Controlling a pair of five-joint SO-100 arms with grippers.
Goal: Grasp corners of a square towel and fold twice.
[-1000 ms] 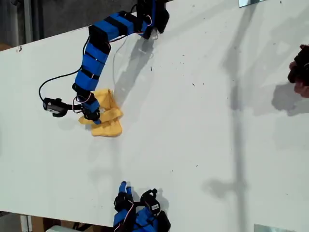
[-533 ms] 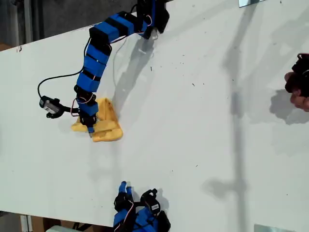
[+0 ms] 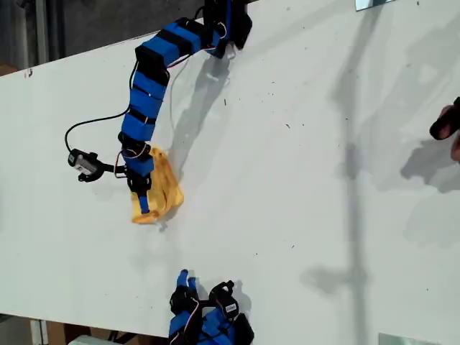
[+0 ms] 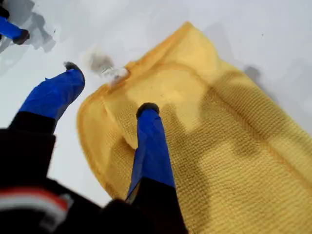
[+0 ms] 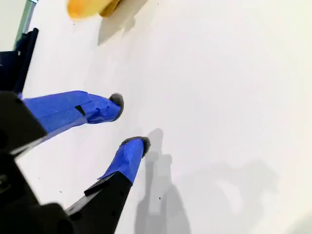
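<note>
Exterior view: the towel point(image 3: 164, 190) lies bunched on the white bench point(image 3: 302, 180) toward the exterior view's left. My first gripper point(image 3: 144, 203) reaches down onto it from the far edge and covers part of the cloth, so the fold layers cannot be made out there. My second gripper point(image 3: 185, 279) rests at the near edge of the bench, well apart from the towel. A person's hand point(image 3: 449, 128) is cut off at the exterior view's right edge.

First wrist view: my first gripper point(image 4: 107, 90) has its fingers point(image 4: 152, 146) spread apart. One finger lies on the towel point(image 4: 234, 161); the other is off the cloth over bare bench. A rounded corner point(image 4: 90, 114) lies between them, ungripped.

Second wrist view: my second gripper point(image 5: 130, 120) has its fingers point(image 5: 127, 157) parted, holding nothing. Only a cut-off scrap of towel point(image 5: 90, 7) shows at the frame edge.
</note>
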